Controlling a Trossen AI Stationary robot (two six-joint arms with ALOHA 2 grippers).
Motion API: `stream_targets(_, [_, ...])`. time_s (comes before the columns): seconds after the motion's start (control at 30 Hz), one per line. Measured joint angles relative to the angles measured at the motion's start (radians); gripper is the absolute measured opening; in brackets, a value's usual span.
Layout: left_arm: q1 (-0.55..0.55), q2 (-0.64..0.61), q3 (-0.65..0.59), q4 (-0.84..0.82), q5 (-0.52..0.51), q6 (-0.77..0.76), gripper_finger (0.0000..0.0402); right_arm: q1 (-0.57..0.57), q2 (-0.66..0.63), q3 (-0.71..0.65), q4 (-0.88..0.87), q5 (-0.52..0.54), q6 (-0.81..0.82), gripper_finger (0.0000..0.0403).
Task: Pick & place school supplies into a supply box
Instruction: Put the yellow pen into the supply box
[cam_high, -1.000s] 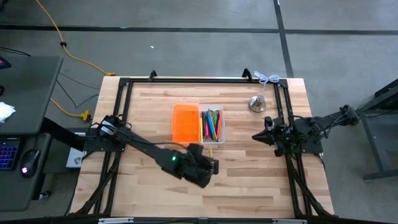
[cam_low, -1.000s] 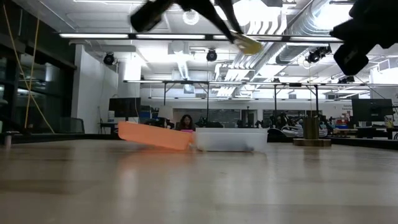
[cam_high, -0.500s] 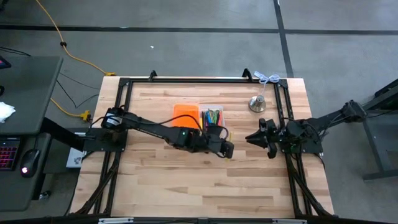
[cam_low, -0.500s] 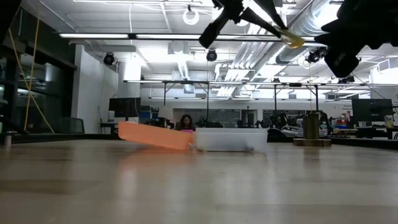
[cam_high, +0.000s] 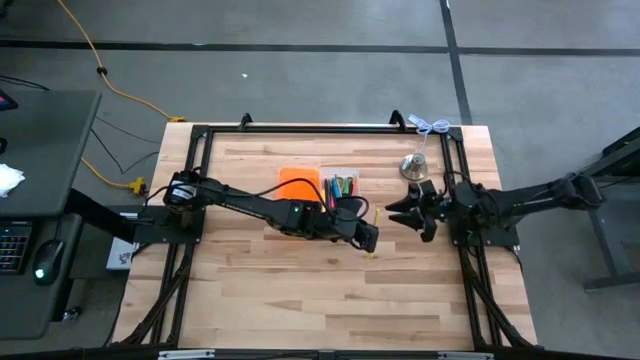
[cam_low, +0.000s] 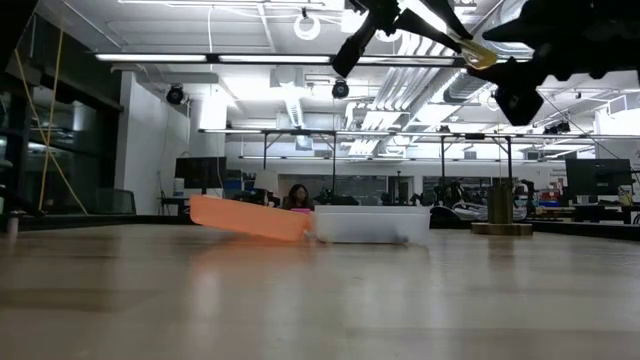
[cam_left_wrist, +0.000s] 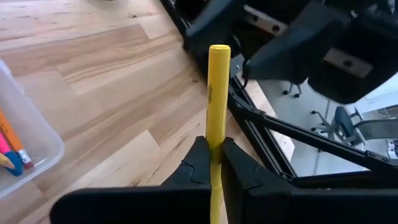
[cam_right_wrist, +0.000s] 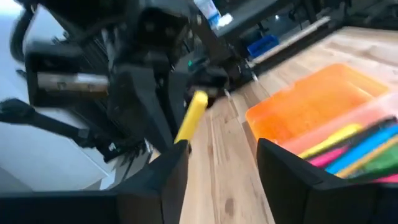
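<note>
My left gripper (cam_high: 368, 230) hangs above the table just right of the supply box and is shut on a yellow pen (cam_left_wrist: 217, 93). The supply box has an orange half (cam_high: 297, 180) and a clear tray (cam_high: 344, 184) holding several coloured pens (cam_right_wrist: 354, 144); it rests flat on the table and my left arm hides part of it. My right gripper (cam_high: 394, 215) faces the left one from the right. It is open (cam_right_wrist: 222, 147), with the pen's free end (cam_right_wrist: 192, 117) a short way in front of its fingers and apart from them. My left gripper pinches the yellow pen's shaft (cam_left_wrist: 215, 144) between its two fingers, and the pen runs across them. The fingers come from the table's left, slanting down. The pen's long free end (cam_low: 478, 55) sticks out sideways from the fingers toward the table's far edge, lifted clear of the table.
A silver bell-shaped object (cam_high: 414, 166) stands at the far right of the table, behind my right gripper. A black frame (cam_high: 300, 130) runs along the table's edges. Bare wood (cam_high: 330, 300) lies toward the near edge.
My left gripper has carried the yellow pen from the near middle of the table up and toward the right and far edges, turning so that the pen lies crosswise in front of my right gripper. My right gripper has opened partway and moved a little toward the left gripper.
</note>
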Motion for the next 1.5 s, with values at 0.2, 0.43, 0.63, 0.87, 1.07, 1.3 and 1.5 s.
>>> stream_targets(0.2, [0.000, 0.000, 0.000, 0.001, 0.004, 0.007, 0.0039, -0.094, 0.104, 0.002, 0.137, -0.105, 0.008, 0.0170])
stream_targets(0.43, [0.007, 0.000, 0.000, 0.000, 0.010, 0.007, 0.0039, -0.145, 0.241, 0.004, 0.284, -0.182, 0.054, 0.0170])
stream_targets(0.63, [0.023, 0.000, 0.000, -0.003, 0.025, 0.019, 0.0039, -0.147, 0.316, 0.004, 0.378, -0.188, 0.070, 0.0170])
stream_targets(0.87, [0.040, 0.000, -0.001, -0.007, 0.062, 0.026, 0.0039, -0.154, 0.342, 0.004, 0.401, -0.213, 0.070, 0.0170])
stream_targets(1.07, [0.040, 0.000, -0.001, -0.048, 0.067, 0.010, 0.0039, -0.244, 0.299, 0.004, 0.391, -0.294, 0.071, 0.0169])
stream_targets(1.3, [0.040, 0.000, 0.000, -0.054, 0.068, -0.001, 0.0039, -0.294, 0.276, 0.004, 0.352, -0.372, 0.103, 0.0169])
stream_targets(1.5, [0.045, 0.000, 0.000, -0.023, 0.067, -0.001, 0.0039, -0.262, 0.279, 0.002, 0.309, -0.365, 0.095, 0.0169])
